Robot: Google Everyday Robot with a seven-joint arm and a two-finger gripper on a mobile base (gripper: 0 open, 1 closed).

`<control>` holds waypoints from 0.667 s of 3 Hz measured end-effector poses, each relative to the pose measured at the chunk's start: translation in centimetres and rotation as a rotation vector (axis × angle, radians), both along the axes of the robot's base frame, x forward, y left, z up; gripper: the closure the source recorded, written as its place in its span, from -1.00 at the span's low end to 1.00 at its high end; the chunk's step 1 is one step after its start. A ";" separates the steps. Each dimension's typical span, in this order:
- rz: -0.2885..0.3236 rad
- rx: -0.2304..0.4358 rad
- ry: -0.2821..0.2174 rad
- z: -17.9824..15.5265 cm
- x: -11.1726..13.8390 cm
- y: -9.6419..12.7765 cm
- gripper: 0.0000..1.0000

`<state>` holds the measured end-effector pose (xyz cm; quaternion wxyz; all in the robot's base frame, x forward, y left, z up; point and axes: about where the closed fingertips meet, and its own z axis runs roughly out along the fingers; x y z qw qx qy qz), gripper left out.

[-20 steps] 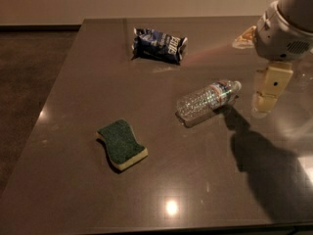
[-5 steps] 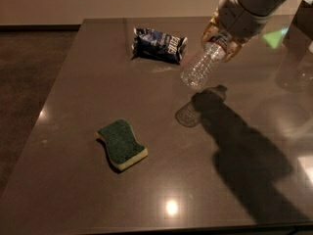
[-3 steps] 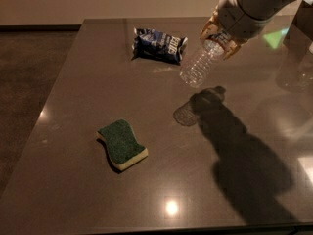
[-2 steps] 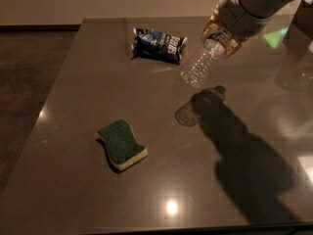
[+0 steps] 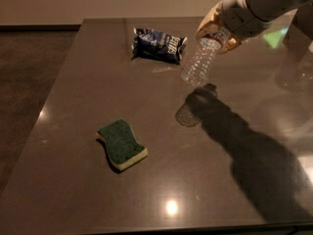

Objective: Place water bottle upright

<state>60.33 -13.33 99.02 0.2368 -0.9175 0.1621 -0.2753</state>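
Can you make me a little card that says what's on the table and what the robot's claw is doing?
claw: top right, above the table, shut on the water bottle near its cap end
water bottle: in the air, tilted, bottom end lowest, not upright yet
snack bag: dark blue, lying at the far side
sponge: green, lying front left
table: dark and shiny
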 end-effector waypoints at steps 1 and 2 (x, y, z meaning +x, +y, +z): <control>0.166 0.059 -0.073 0.4 -0.1 0.7 1.00; 0.326 0.068 -0.182 0.9 -1.2 1.3 1.00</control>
